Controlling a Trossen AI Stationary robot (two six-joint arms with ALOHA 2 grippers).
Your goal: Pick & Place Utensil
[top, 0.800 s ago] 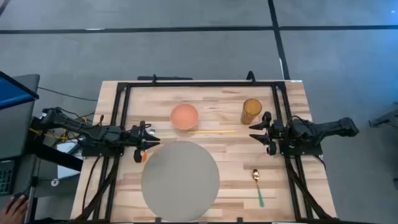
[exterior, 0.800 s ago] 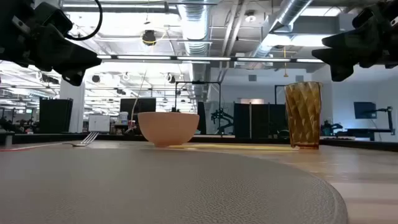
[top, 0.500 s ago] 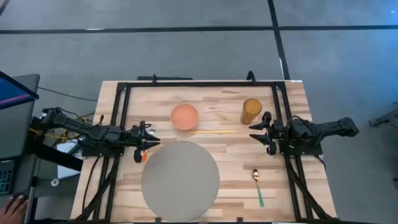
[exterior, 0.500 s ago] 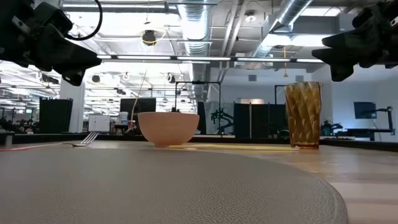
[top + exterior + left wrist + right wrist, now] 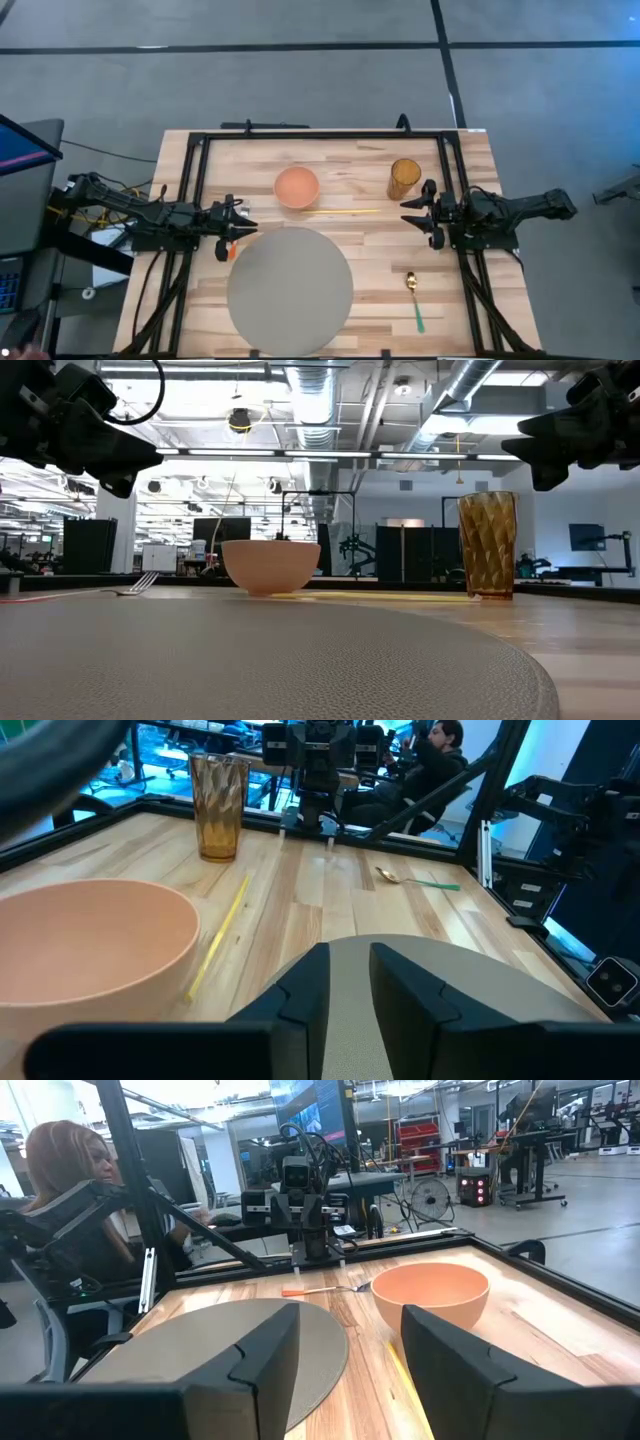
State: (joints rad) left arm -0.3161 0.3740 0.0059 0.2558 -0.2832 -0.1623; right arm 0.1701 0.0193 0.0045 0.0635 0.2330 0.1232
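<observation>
- Risk one: picking the wrong piece. Three candidates on the tabletop point(image 5: 470, 290): a spoon point(image 5: 414, 299) with a green handle near the front right corner, a fork point(image 5: 322, 1290) with an orange handle by the left edge, and a thin yellow stick point(image 5: 339, 211) lying just in front of the bowl point(image 5: 296, 187).
- Risk two: the spoon lying flat on the wood; a shallow or off-centre pinch likely to skid off the thin handle or flip the piece away.
- Risk three: the amber glass point(image 5: 404, 178), standing near the back right corner, just behind the right gripper point(image 5: 414, 213); a careless swing could tip it.
- Risk four: a low reach across the round grey mat point(image 5: 290, 290) at front centre could drag or bunch it, though hard to judge how firmly it sits.
- Right gripper: held above the wood, clear of it, by the right edge, pointing toward the middle, fingers point(image 5: 449, 1356) spread well apart with nothing between them; spoon lying well in front of it, toward the front edge.
- Left gripper point(image 5: 232, 236): held above the left edge, mirrored pose, aimed inward, fingers point(image 5: 304, 993) parted by a narrow gap and holding nothing; fork handle just beneath it in the high view.
- No contact yet with any utensil; task judged barely begun.
</observation>
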